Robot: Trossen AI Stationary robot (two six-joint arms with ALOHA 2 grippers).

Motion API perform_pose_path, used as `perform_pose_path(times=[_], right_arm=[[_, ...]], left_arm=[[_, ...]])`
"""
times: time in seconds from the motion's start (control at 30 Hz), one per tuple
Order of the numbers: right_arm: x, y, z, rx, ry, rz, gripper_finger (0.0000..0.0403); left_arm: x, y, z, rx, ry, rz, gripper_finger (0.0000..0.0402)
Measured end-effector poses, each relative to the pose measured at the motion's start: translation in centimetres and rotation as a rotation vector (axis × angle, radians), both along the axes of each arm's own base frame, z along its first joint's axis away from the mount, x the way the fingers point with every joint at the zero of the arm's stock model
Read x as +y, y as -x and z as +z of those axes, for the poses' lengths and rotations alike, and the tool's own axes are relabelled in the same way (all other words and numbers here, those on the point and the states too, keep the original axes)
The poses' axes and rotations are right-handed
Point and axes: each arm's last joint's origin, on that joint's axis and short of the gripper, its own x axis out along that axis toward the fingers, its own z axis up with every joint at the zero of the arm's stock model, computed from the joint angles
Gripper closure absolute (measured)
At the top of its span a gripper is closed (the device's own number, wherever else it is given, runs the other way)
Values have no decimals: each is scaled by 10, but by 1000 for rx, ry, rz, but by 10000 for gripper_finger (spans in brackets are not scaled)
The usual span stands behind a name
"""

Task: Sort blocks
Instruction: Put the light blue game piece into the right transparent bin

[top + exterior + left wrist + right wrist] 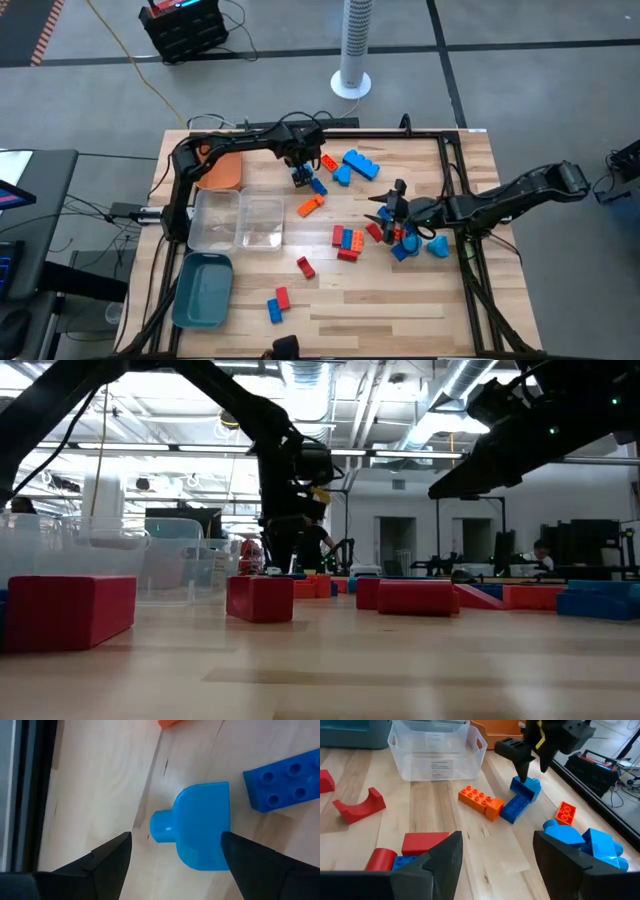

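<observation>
- On the left of the high view sit three trays: a teal tray [203, 290] at the lower left, a clear tray [240, 220] above it, and an orange tray [222, 170] higher still.
- The left gripper [303, 170] hangs just right of the orange tray, in the upper middle of the picture. Its two fingers are spread wide, one on each side of a light blue block [202, 827] that lies flat on the table [400, 300]. They are not pinching it.
- A dark blue block [282, 780] lies just beside the light blue one, and a long orange block [481, 801] is near too. I think the fingers should go straight down and close only on the light blue block, so the others do not get bumped.
- The other blocks are spread over the middle of the table. There is a bunch of red blocks [348, 242] in the middle and a red and blue pair [277, 304] lower down.
- The right gripper [388, 212] is right of the middle, over a small heap of red and blue blocks [405, 245]. Its fingers are apart and hold nothing.
- My guess is that each colour needs its own tray. No blocks show in the trays yet, so the sorting looks hardly begun.
</observation>
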Motion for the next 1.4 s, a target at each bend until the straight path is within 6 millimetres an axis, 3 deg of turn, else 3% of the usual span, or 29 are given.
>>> perform_pose_path(times=[0.2, 0.63, 1.07, 1.4], right_arm=[[0, 0, 0, -1, 1, 2, 147], [0, 0, 0, -7, -8, -2, 147], [0, 0, 0, -11, -14, -5, 147], [4, -1, 3, -37, -22, 13, 147]], left_arm=[[5, 2, -3, -48, 67, -27, 97], [-7, -4, -1, -67, 157, -107, 101], [-23, -14, 0, -42, 49, -74, 107], [-16, -5, -19, -67, 92, -21, 107]])
